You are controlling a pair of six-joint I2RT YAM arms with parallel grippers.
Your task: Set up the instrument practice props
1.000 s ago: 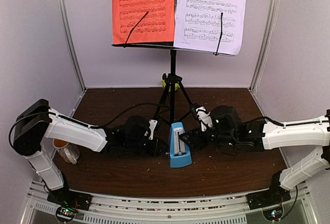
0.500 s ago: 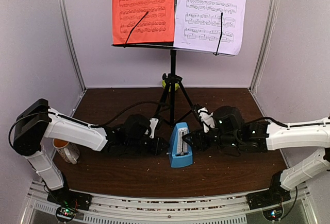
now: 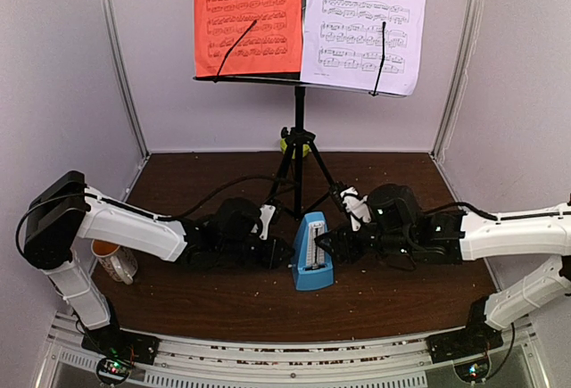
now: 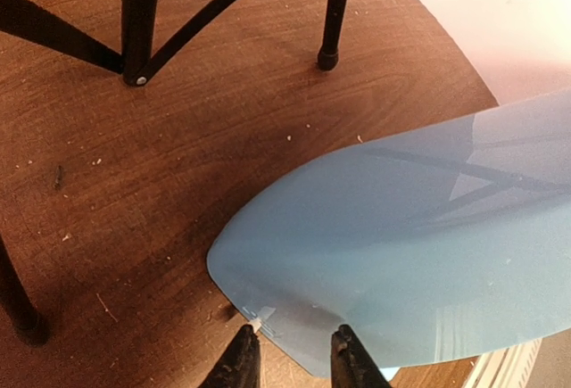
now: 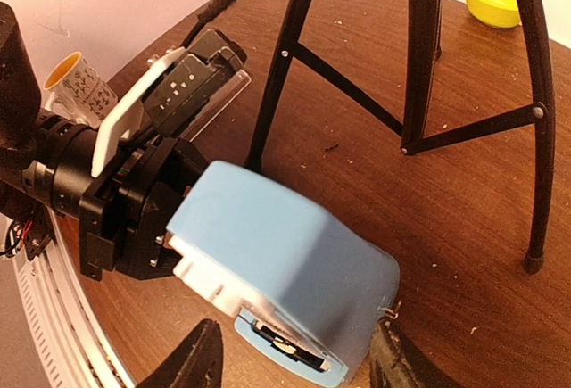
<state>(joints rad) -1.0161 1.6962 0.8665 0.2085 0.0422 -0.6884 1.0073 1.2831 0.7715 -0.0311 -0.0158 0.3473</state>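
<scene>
The metronome (image 3: 311, 263) stands on the table (image 3: 223, 308) just in front of the tripod (image 5: 419, 58), between the two claws; the red sheet (image 3: 247, 13) and white sheet (image 3: 364, 22) are already up on the stand (image 3: 299, 120), so the metronome looks like the last prop to settle. The left gripper (image 4: 290, 361) has its tips close together, beside the metronome's lower part; the right gripper (image 5: 296, 357) is spread, straddling the other end, with a gap showing at one finger. To do this well, let the left gripper act as the anchor; bring the right fingers in low and square on the flanks; close gently so the body neither twists nor tips. The tripod's legs are near behind and could be knocked by a backward push; the mug (image 3: 114, 261) sits beside the left arm and the bowl (image 5: 492, 1) beyond the tripod, both well apart.
</scene>
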